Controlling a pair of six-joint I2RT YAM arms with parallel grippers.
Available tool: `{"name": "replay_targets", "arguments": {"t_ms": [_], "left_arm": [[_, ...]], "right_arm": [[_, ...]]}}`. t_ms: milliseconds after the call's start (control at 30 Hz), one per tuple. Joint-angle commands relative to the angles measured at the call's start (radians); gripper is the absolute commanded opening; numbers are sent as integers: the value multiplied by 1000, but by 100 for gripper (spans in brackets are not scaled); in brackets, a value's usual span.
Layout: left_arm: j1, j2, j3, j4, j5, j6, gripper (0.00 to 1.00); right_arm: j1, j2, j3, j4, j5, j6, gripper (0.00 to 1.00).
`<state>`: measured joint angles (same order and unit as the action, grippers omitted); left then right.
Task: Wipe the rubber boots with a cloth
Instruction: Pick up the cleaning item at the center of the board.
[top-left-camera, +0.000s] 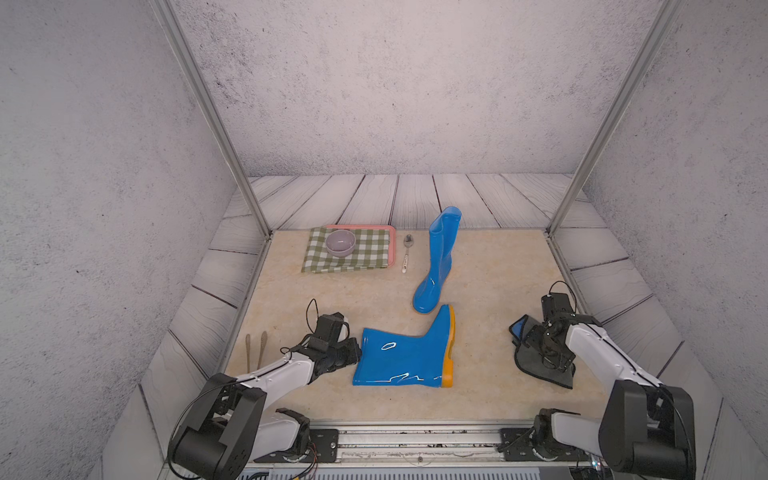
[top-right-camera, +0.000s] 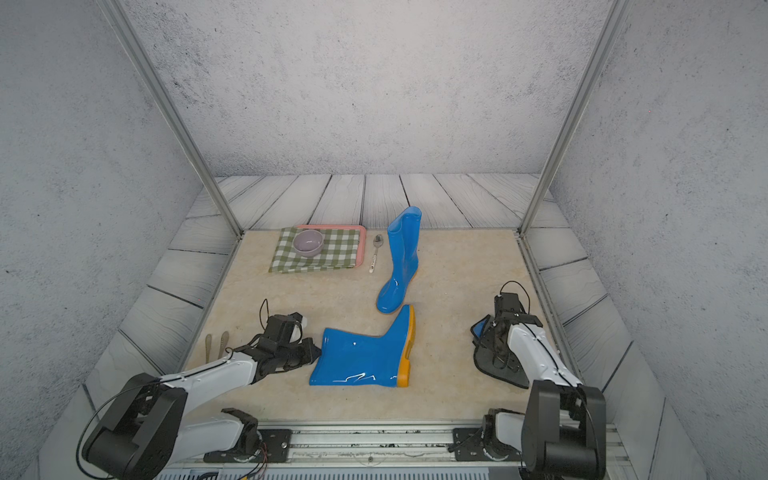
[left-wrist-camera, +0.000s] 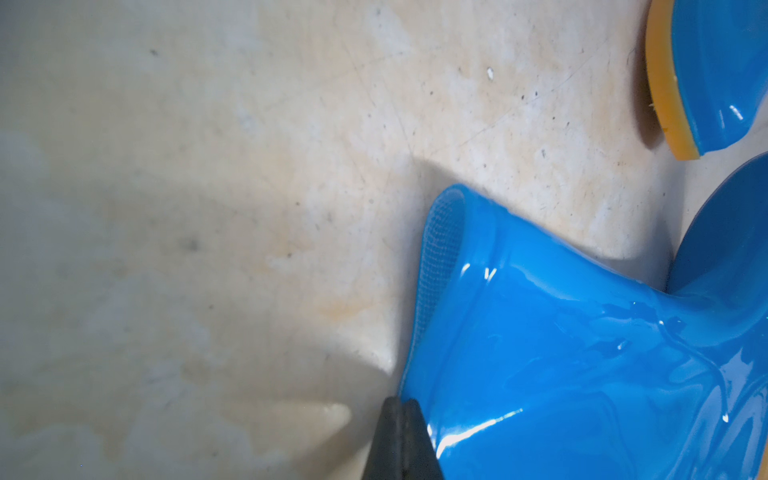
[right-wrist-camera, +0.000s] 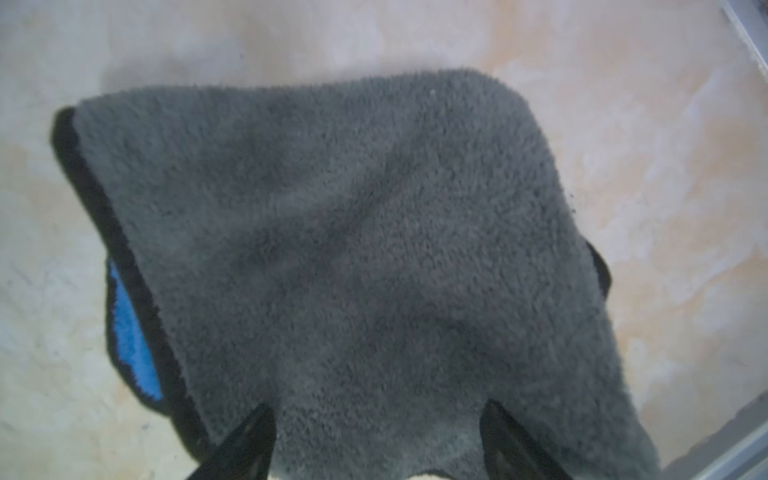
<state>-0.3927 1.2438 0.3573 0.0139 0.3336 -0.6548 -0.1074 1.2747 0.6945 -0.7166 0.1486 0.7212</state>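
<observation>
while the right claw (right-wrist-camera: 376, 409) hangs spread wide over the cloth (right-wrist-camera: 353, 232), grey pile between its fingers, nothing looks pinched yet. the lying boot (top-left-camera: 399, 357) is off to that claw's left, across bare counter (top-left-camera: 486, 332). its shaft runs crosswise, with the yellow sole toward the cloth and the cuff toward the left claw (left-wrist-camera: 399, 419). that claw is closed at the cuff edge; whether it nips the rim i cannot tell. the standing boot (top-left-camera: 440, 257) sits just behind the lying one's toe, so room is tight there.
</observation>
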Motion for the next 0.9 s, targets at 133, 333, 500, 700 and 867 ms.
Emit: {"name": "replay_targets", "arguments": {"t_ms": [133,333,500,700,867], "left_arm": [[-3,-32,-37,17,53,5,0],[-3,-52,-51,22,56,0,0],[-3,-56,-54,31,58,-4,0],[-3,-50,-52,32,62,1,0],[-3,-47,-52,37,67,3,0]], "right_arm": [[-3,105,20,128,-75,-42,74],[-3,188,-14,198,-132,-78,57],[-3,276,3,212,-193,-109,17],[19,124,32,154,-218,-162,0],[169,-124,151,45,-201,-201,0]]}}
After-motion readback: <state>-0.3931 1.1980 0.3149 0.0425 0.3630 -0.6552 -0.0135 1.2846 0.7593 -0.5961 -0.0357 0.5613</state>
